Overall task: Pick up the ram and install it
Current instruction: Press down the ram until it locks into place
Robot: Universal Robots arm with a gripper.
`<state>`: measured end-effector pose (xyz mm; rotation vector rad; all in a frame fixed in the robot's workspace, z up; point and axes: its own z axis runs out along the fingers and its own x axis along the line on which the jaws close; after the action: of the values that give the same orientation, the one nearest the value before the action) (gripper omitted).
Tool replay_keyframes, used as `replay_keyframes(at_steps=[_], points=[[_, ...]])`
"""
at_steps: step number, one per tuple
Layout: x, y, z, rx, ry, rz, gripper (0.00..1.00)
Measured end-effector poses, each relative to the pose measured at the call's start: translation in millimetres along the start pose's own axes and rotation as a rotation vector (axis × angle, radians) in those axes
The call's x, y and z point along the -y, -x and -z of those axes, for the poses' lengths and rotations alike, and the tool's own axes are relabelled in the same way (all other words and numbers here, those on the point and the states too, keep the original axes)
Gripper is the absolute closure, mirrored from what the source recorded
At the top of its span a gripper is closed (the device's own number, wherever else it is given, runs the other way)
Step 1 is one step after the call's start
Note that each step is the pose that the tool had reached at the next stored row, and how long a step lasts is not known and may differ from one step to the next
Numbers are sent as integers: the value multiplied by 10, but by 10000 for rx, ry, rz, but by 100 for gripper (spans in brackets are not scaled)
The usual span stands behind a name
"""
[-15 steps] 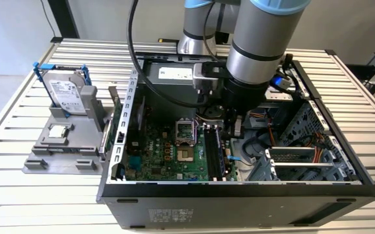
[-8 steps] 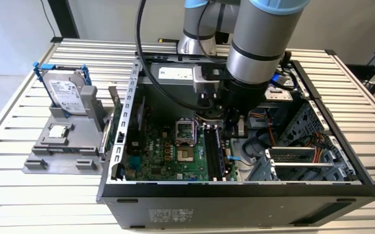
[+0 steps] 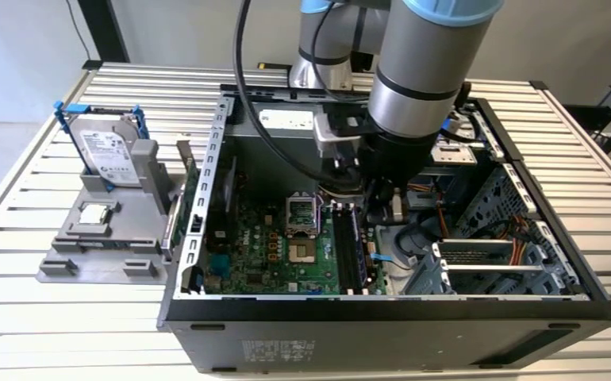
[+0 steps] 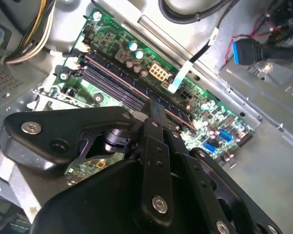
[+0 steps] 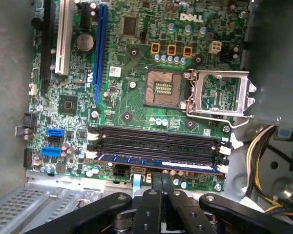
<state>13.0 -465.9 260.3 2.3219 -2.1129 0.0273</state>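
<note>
The gripper (image 5: 162, 181) hangs inside the open computer case (image 3: 210, 159), its two black fingers (image 5: 156, 183) pressed together with nothing between them, their tips just above the memory slots (image 5: 156, 141). The ram (image 5: 158, 163) sits in the slot nearest the fingers, lying level along the green motherboard (image 5: 127, 102).
</note>
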Motion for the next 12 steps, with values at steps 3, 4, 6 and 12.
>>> replay_keyframes(at_steps=[3,4,6,12], points=[[-5,5,-30,3,-3,155,100],[-6,6,-43,6,-4,164,100],[-7,12,-63,14,-3,164,100],[-14,22,-98,78,37,164,100]])
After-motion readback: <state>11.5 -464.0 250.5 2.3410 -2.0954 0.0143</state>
